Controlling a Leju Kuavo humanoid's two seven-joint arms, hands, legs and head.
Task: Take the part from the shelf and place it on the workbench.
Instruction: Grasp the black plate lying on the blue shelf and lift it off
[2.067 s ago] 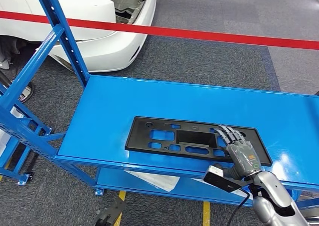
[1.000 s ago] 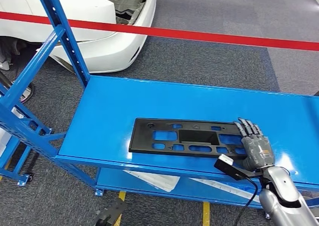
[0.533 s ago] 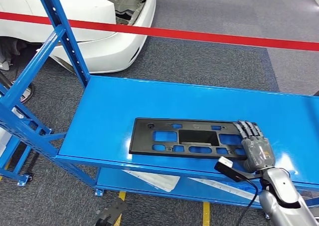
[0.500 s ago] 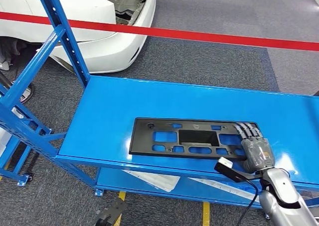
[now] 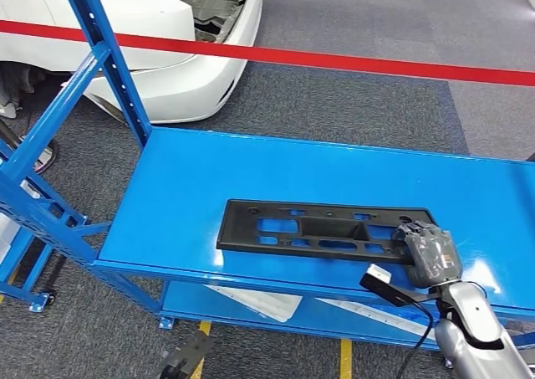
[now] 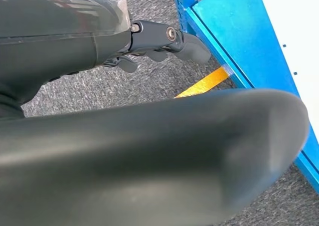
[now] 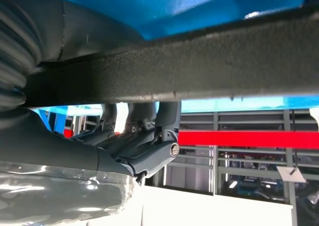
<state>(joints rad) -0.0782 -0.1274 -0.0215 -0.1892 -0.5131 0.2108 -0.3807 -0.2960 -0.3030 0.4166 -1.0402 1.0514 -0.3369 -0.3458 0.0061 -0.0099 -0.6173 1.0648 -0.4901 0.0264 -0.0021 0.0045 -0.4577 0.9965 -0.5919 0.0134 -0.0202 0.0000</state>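
Observation:
The part is a long flat black plate with cut-outs [image 5: 315, 227], lying along the front of the blue shelf deck [image 5: 183, 186]. My right hand [image 5: 428, 253] grips its right end, fingers curled over the edge. The plate looks tipped, one long side raised off the deck. In the right wrist view the plate's rough black edge [image 7: 195, 74] crosses close in front, with my fingers [image 7: 150, 141] wrapped around it. In the left wrist view my left hand [image 6: 165, 39] hangs over grey carpet beside the shelf frame and holds nothing.
A blue shelf upright [image 5: 107, 61] and braces rise at the left. A red barrier tape [image 5: 315, 58] runs across behind the shelf, with a white car [image 5: 170, 78] beyond it. A white sheet [image 5: 258, 301] lies on the lower shelf. Yellow floor marks [image 5: 345, 358] sit below.
My right hand slid along the plate to its right end, then its fingers curled over the edge. The plate has tipped up from lying flat.

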